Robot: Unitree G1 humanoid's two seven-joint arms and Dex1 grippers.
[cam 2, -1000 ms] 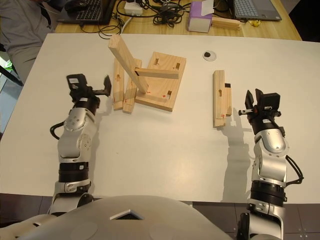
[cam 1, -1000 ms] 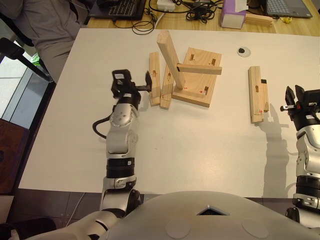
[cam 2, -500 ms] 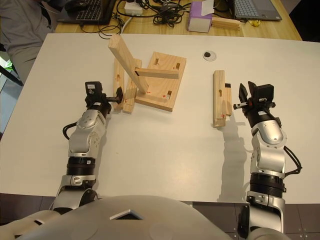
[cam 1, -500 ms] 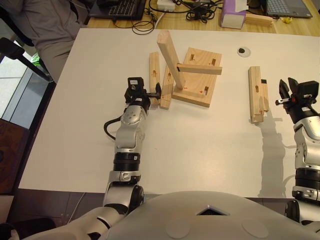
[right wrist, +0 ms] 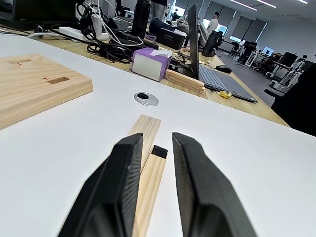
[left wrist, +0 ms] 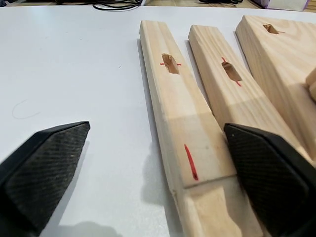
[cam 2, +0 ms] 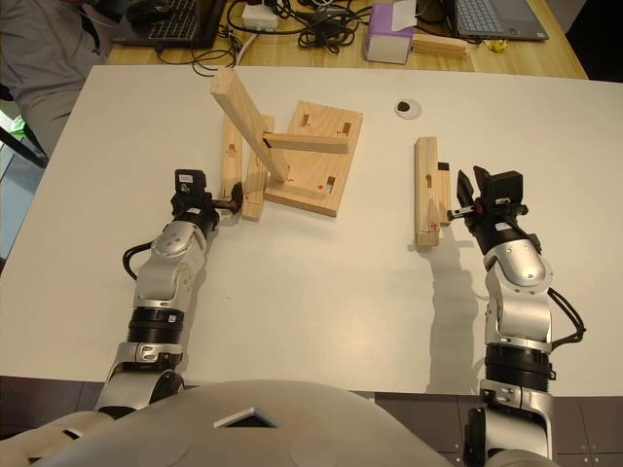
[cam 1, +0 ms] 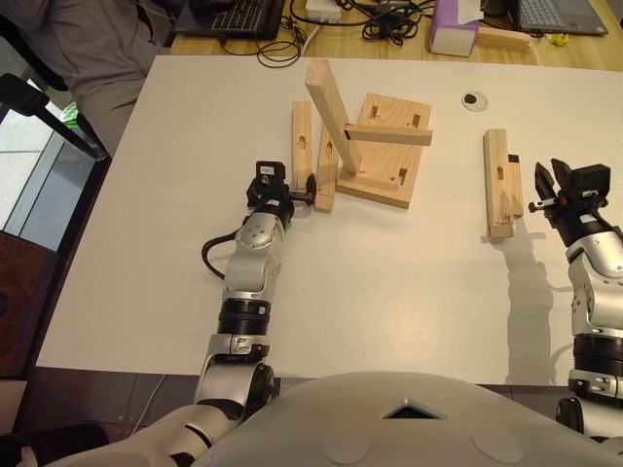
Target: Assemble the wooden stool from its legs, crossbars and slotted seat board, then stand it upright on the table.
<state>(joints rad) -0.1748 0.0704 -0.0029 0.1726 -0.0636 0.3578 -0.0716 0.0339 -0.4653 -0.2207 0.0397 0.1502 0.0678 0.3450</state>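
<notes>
The slotted seat board (cam 1: 391, 156) lies flat at the table's middle back. One leg (cam 1: 329, 102) leans up out of it, and a crossbar (cam 1: 389, 134) juts from the leg above the board. Two more legs (cam 1: 302, 146) (cam 1: 326, 173) lie side by side left of the board. My left gripper (cam 1: 300, 188) is open at their near ends, and its fingers (left wrist: 44, 163) straddle the outer leg (left wrist: 177, 113). A fourth leg (cam 1: 498, 180) lies beside a shorter bar at the right. My right gripper (cam 1: 551, 183) hangs open just right of it, and the leg's end (right wrist: 148, 143) shows between the fingers.
A silver round grommet (cam 1: 474, 99) sits in the table behind the right leg. On the desk beyond are a purple tissue box (cam 1: 456, 27), spare wood pieces (cam 1: 503, 37), cables and laptops. The near half of the white table (cam 1: 389, 292) is bare.
My left gripper has moved down until its fingers straddle the near end of the outer leg. My right gripper has moved left, closer to the right leg.
</notes>
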